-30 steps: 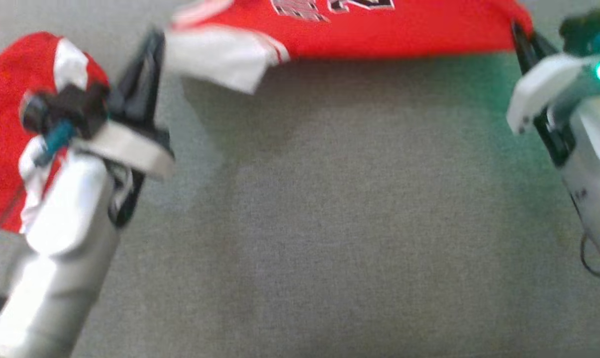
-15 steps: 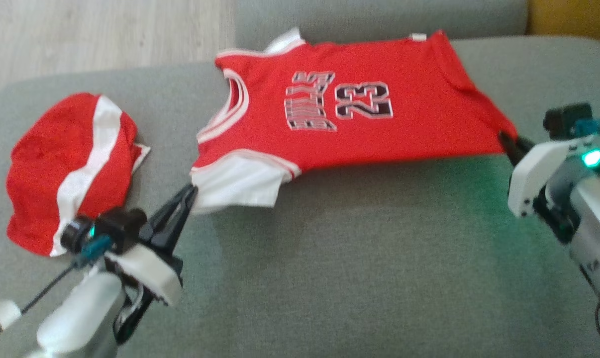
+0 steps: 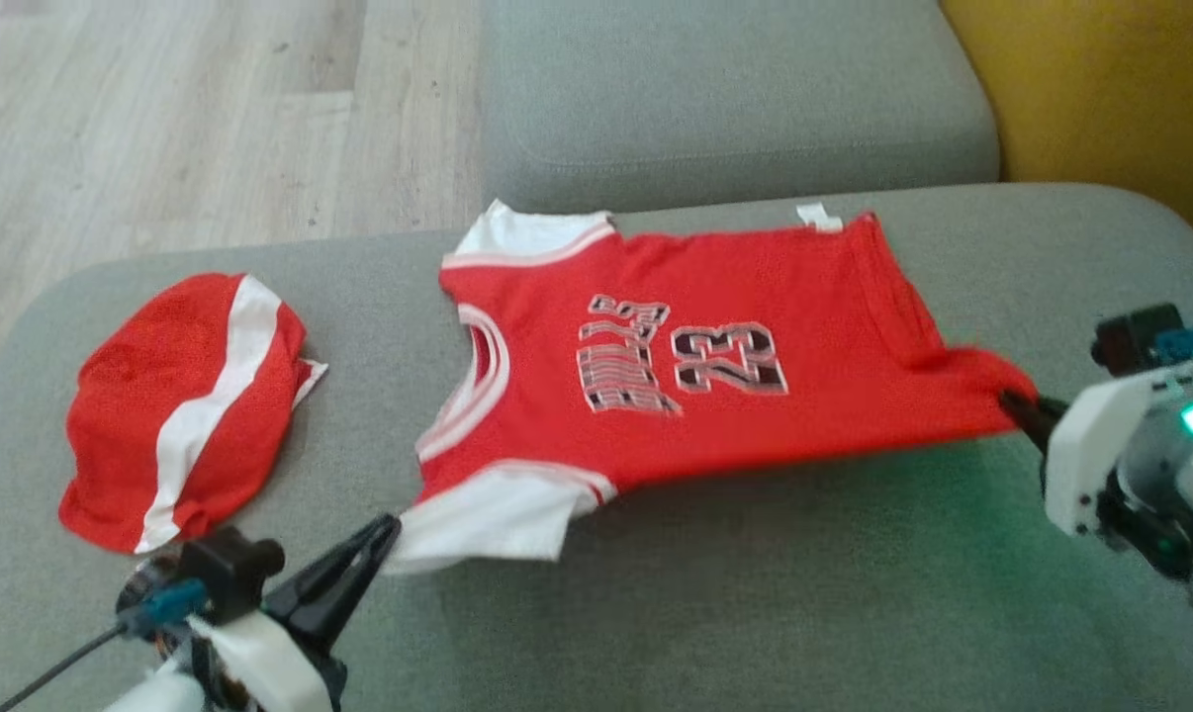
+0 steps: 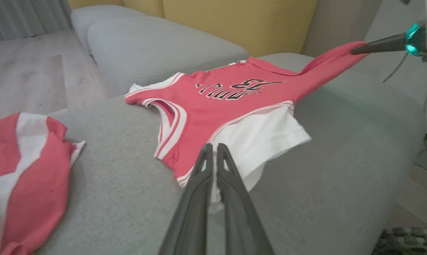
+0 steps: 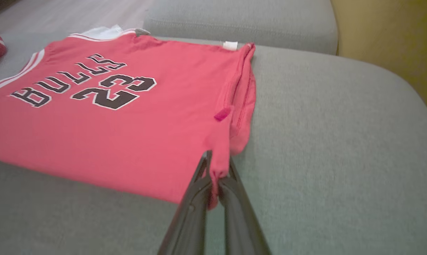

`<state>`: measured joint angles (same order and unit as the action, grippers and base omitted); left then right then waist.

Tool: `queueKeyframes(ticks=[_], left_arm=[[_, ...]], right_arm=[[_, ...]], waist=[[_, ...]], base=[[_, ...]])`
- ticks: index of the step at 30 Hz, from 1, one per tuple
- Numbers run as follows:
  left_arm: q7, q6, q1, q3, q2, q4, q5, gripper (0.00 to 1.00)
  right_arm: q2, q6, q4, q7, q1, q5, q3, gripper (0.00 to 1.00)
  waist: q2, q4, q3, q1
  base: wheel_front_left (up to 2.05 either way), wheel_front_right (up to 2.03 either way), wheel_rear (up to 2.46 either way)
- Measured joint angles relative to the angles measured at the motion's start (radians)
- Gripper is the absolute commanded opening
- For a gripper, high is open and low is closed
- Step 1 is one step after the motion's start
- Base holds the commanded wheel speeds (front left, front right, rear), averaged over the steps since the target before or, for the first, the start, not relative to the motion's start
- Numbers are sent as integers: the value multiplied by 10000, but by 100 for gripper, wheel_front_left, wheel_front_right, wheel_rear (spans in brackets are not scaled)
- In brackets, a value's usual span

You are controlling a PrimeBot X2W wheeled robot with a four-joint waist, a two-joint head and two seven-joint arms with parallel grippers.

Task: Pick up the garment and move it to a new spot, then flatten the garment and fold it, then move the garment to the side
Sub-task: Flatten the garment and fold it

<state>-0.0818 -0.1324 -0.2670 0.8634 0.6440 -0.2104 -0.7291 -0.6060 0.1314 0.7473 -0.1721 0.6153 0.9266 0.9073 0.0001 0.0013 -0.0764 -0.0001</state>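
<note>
I have the red jersey (image 3: 676, 366) lying print-up on the grey sofa cushion (image 3: 755, 613), roughly in the middle of it. Its long axis runs left to right: the neck opening and the white sleeves point left, the hem points right. The "BULLS 23" print follows that line, with the tops of the letters toward the left.

My left gripper (image 3: 387, 529) comes in from the near left. Its fingers are clenched on the edge of the near white sleeve, which is pulled out toward me. My right gripper (image 3: 1014, 403) is at the right, with its fingers pinched tight on the near corner of the hem, and a small fold of red cloth is bunched between them. The near edge of the jersey is drawn taut between the two grips, with a shadow on the cushion under it. The far sleeve and the far hem corner rest flat at the far edge of the cushion.

A bunched red garment with a white stripe (image 3: 122, 425) lies on the same cushion to the left, apart from the jersey. A second grey cushion (image 3: 735, 89) sits beyond, with wooden floor (image 3: 161, 119) at the far left.
</note>
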Motion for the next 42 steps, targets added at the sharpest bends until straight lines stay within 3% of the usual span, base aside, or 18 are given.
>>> queueKeyframes(ticks=[7, 11, 27, 36, 42], left_arm=[[750, 0, 882, 418, 1028, 1770, -1083, 0], [890, 21, 903, 364, 1335, 2205, -1235, 0], [1384, 165, -1021, 226, 1258, 1668, -422, 0], [1789, 2, -3171, 978, 694, 278, -90, 0], [1902, 2, -4749, 2320, 418, -614, -311, 0]], right_arm=[[-941, 0, -1137, -1455, -877, 997, 215, 0], [-1097, 0, -1521, -1641, -999, 1164, 44, 0], [-612, 0, -1367, -2581, 82, 161, -552, 0], [-50, 0, -556, -2903, 980, -591, -591, 0], [424, 0, 178, -3020, 1748, -1122, -523, 0]], waist=[[0, 18, -273, 0], [0, -39, -269, 1], [0, -327, 667, 3], [-1, -359, 1719, 4], [-1, -412, 2459, 5]], base=[[0, 0, 0], [0, 0, 0], [0, 0, 0], [0, 0, 0], [0, 0, 0]])
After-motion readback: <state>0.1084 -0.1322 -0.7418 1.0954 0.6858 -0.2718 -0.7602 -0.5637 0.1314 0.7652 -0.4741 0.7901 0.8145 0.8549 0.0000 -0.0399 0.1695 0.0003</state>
